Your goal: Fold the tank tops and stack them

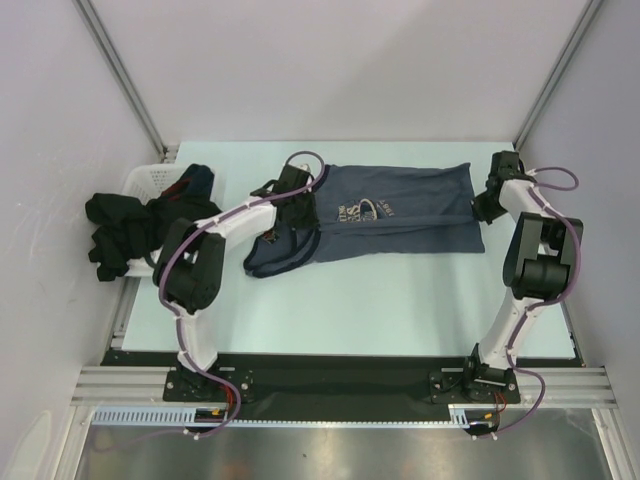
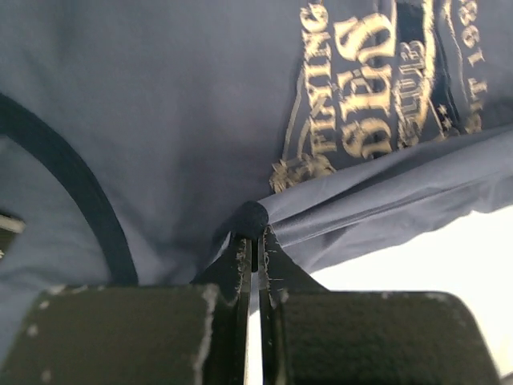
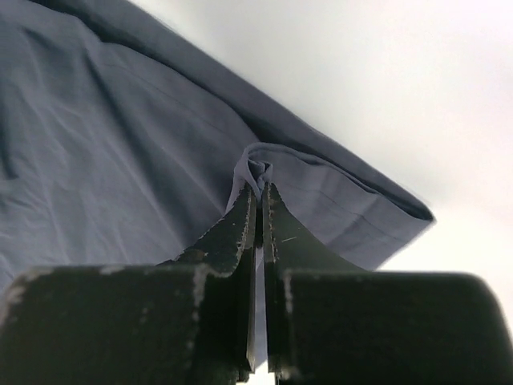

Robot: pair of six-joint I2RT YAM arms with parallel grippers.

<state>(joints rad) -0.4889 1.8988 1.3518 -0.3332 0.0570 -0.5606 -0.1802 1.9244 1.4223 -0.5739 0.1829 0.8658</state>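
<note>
Lying spread sideways on the table [image 1: 400,300], the blue-grey tank top [image 1: 410,215] sits just to the right of the white basket [image 1: 148,178]. Neck and armholes point toward the basket, hem at the end away from it. The logo [image 1: 365,210] faces up, and its pale gold lettering reads clearly in the left wrist view. A long crease runs through the cloth from the basket-side end to the far end. How many layers lie under it cannot be told.

At the end nearer the basket, the left gripper [image 2: 252,234] has its jaws all but closed, only a slit between them, with a small dark-edged tuck of the top pinched at the tips. At the end farthest from the basket, the right gripper [image 3: 260,186] shows the same: jaws pressed nearly together on a little bunched fold at the hem edge.

Judgement: one grip at each end keeps the long fold line taut, so the garment can be carried over in one piece without sagging mid-span. This looks like the lengthwise fold. The cloth is thin and limp, and will likely slip or skew unless both arms travel together.

The black tank top [image 1: 120,235] lies heaped over the basket's rim, on the side away from the blue-grey top. It is not yet folded, and neither gripper is near it.
</note>
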